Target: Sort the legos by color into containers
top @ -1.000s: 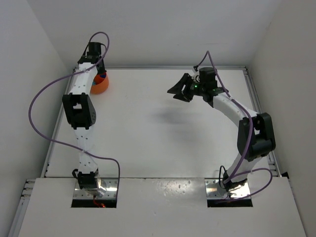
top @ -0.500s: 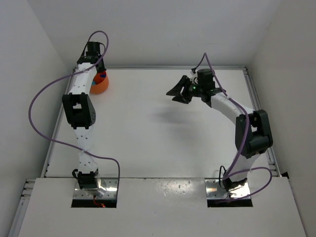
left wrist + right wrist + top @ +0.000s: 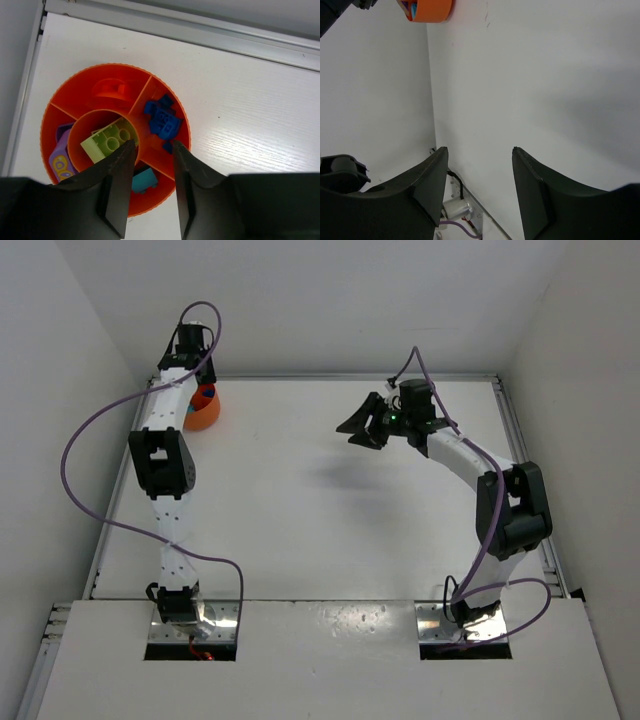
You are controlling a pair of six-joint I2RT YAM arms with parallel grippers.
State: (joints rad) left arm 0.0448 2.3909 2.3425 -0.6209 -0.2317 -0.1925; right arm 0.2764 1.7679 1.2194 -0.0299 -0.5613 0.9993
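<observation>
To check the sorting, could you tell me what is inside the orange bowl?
Centre: lime green bricks. Outer compartments: blue pieces, orange piece, purple piece, teal piece. The left gripper hides the bowl's near part.

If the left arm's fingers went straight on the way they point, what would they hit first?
Probably the orange bowl: the left gripper points down at it, about at the centre cup's wall between the lime green bricks and the blue pieces. Depth is hard to judge.
</observation>
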